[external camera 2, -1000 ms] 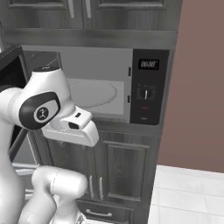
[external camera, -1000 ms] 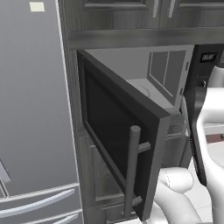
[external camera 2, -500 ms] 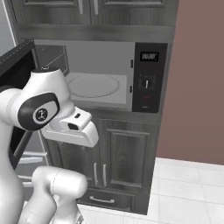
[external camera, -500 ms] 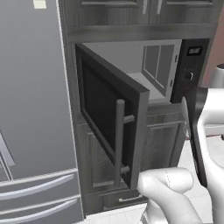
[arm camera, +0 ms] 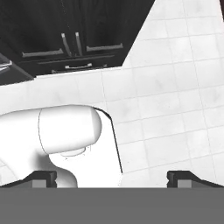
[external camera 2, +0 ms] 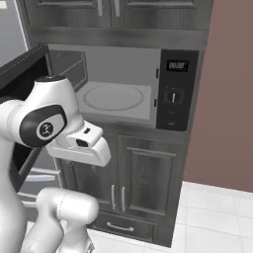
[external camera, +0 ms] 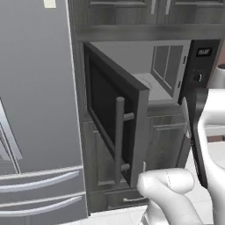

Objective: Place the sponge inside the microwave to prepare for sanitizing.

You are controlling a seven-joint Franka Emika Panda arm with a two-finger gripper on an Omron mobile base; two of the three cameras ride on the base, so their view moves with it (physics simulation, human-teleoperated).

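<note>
Microwave (external camera 2: 148,84) status: the unit sits built into dark wood cabinetry, upper centre of the right base view, with its door (external camera: 115,127) swung fully open toward the left of the frame. The door's vertical grey bar handle (external camera: 119,138) stands at centre of the left base view. The light grey cavity is exposed, and a round turntable (external camera 2: 112,98) lies flat on its floor. The black control panel (external camera 2: 176,89) occupies the right side of the unit. A stainless refrigerator (external camera: 35,110) fills the left of the left base view.

Sponge location: no green block is visible in the cavity, on the turntable, or between the fingertips, so its whereabouts cannot be told from these frames.

Gripper (arm camera: 113,177) state: in the hand view the two dark fingertips (arm camera: 41,177) stand wide apart at the bottom corners, with nothing between them. The hand camera looks down at white floor tiles (arm camera: 175,87) and lower cabinet doors (arm camera: 70,41) at upper left.

Step in hand: judged from the open door and the bare cavity, the access step is complete and sponge retrieval is pending.

Next move: the base probably needs to reposition toward wherever the sponge lies. The arm should stay clear of the projecting door edge, which is a likely collision point during any turn.
</note>
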